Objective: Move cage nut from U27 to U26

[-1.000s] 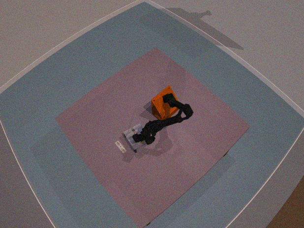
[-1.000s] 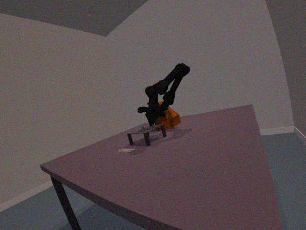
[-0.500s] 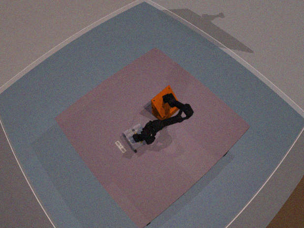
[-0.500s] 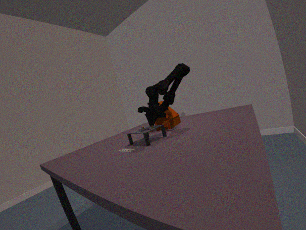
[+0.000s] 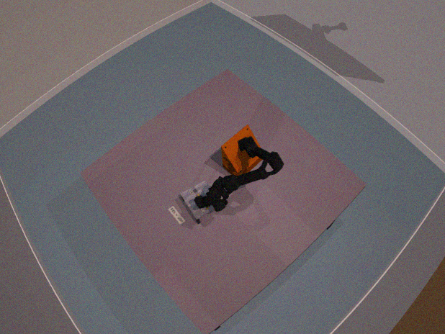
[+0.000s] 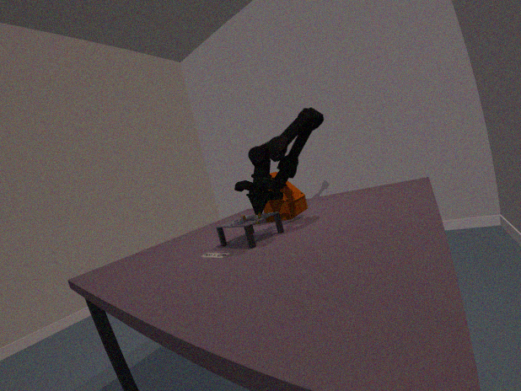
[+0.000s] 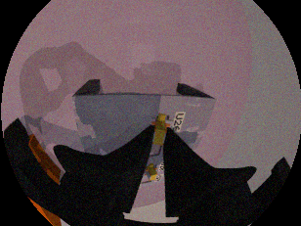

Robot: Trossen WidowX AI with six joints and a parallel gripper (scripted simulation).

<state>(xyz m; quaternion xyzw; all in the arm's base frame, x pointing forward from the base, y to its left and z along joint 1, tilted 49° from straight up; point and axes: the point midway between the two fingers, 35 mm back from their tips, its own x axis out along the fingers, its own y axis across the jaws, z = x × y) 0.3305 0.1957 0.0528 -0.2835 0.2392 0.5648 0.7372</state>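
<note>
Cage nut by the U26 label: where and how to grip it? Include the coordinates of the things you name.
I'd pinch the yellow cage nut [image 7: 160, 135] by its two long sides, coming from above, jaws either side. It looks narrow and stands up from the rail plate [image 7: 117, 113], so those sides are reachable; the gripper [image 7: 159, 130] [image 6: 259, 214] already has it this way.
</note>
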